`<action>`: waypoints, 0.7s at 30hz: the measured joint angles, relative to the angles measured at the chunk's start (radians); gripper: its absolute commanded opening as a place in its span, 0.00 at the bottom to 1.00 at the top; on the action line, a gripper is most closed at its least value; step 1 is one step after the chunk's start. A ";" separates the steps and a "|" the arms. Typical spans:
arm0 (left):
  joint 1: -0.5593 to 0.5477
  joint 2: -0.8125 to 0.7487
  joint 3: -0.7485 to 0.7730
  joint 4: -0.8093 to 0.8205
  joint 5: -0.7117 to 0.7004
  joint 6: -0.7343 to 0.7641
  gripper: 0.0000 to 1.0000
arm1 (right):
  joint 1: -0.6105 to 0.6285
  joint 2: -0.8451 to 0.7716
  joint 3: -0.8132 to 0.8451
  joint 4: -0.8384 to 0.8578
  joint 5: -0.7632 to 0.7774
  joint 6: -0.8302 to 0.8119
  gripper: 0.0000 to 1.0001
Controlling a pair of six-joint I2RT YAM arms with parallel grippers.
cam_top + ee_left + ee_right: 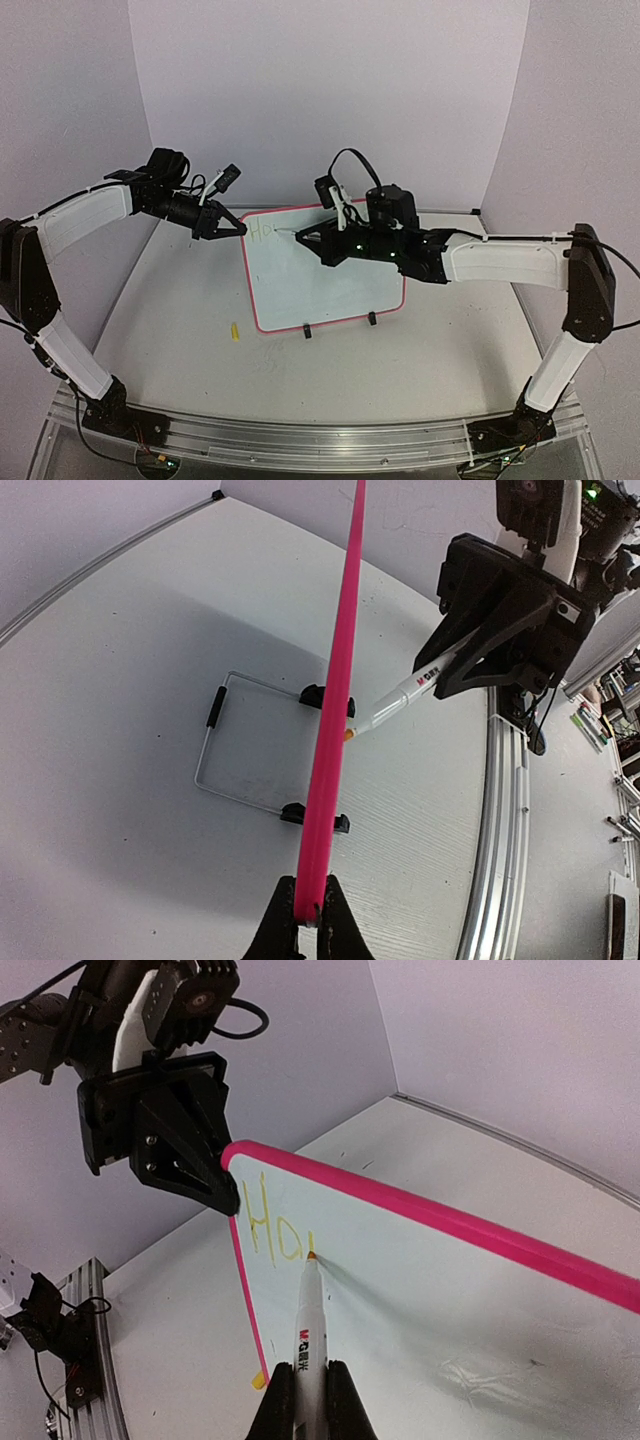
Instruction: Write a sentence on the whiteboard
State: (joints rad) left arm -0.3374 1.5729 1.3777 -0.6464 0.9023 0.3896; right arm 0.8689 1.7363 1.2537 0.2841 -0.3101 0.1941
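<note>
Pale lilac walls enclose a white surface (170, 320) where the whiteboard (330, 285) stands propped on two black clip feet, near the centre. The left end effector (238, 229) is clamped on the pink frame's upper left corner; its own camera sees the board edge-on, with the writing face hidden. The right end effector (308, 1392), in full view near the picture's centre, is closed around a white marker (309, 1310). The marker's tip touches the board just right of the sentence (266, 1222), yellow letters reading roughly "Ha" and barely legible from above. A small yellow piece (235, 331), too small to identify, lies near the lower left corner.
</note>
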 measured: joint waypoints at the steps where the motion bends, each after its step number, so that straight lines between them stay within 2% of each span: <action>1: 0.000 0.000 0.000 0.000 -0.001 0.000 0.00 | 0.000 0.002 -0.008 0.001 -0.004 0.005 0.00; 21: -0.002 -0.001 0.000 0.000 -0.005 0.000 0.00 | 0.024 -0.016 -0.066 0.054 -0.065 0.038 0.00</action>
State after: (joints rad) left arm -0.3397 1.5715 1.3777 -0.6468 0.8974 0.3897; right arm 0.8932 1.7204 1.1881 0.3382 -0.3749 0.2321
